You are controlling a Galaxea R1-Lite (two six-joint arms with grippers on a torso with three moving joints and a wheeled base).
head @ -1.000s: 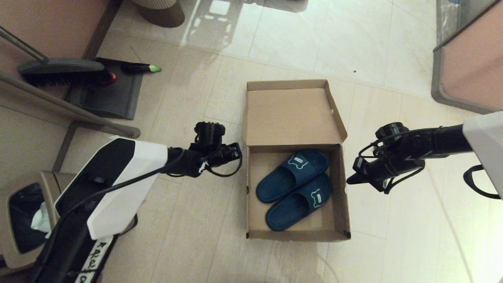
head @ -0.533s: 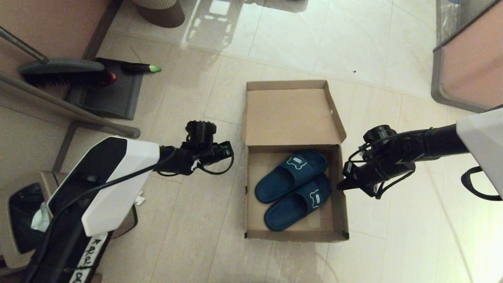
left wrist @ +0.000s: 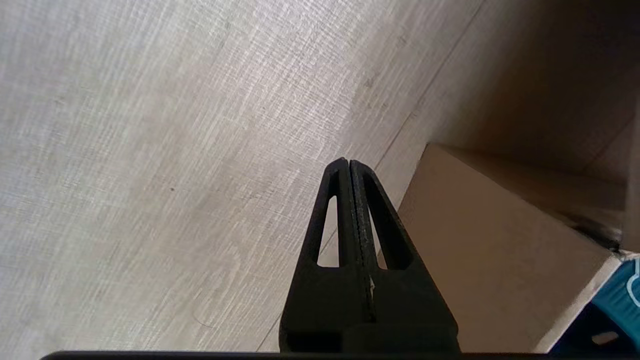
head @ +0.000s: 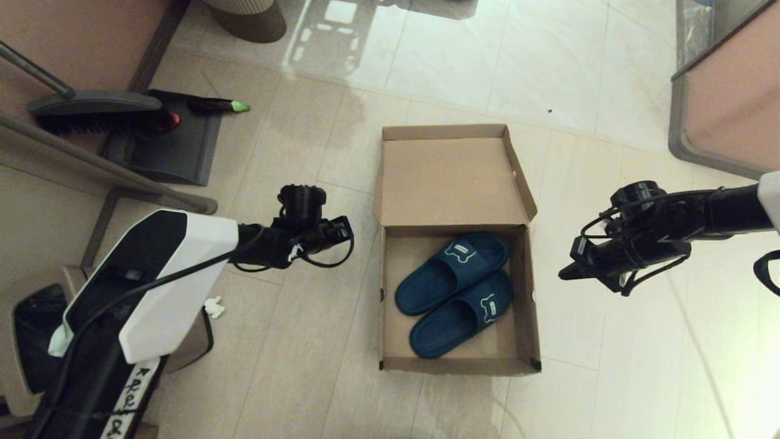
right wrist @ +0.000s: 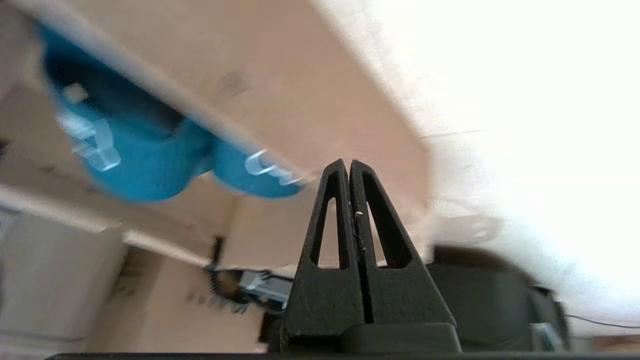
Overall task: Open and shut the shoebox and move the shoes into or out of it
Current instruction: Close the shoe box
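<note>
The brown cardboard shoebox (head: 386, 305) lies open on the floor tiles, its lid (head: 451, 180) folded back on the far side. Both navy slide shoes (head: 454, 268) sit side by side inside it, white emblems up. My left gripper (head: 347, 228) hovers shut to the left of the box, holding nothing. My right gripper (head: 563, 274) hovers shut to the right of the box, clear of its wall. The left wrist view shows the shut left gripper (left wrist: 348, 162) beside the shoebox's outer wall (left wrist: 475, 260). In the right wrist view the shut right gripper (right wrist: 348, 164) points at the shoebox (right wrist: 310, 85) and shoes (right wrist: 140, 165).
A broom (head: 97, 113) and dark dustpan (head: 170, 152) stand at the far left. A brown trash bin (head: 24, 329) is near left, with a scrap of white paper (head: 213, 306) on the floor beside it. Furniture (head: 725, 103) fills the far right corner.
The right gripper came up to the box's right wall, then swung back out to the right. The left gripper drew back leftward from the box. Box and shoes lie as before.
</note>
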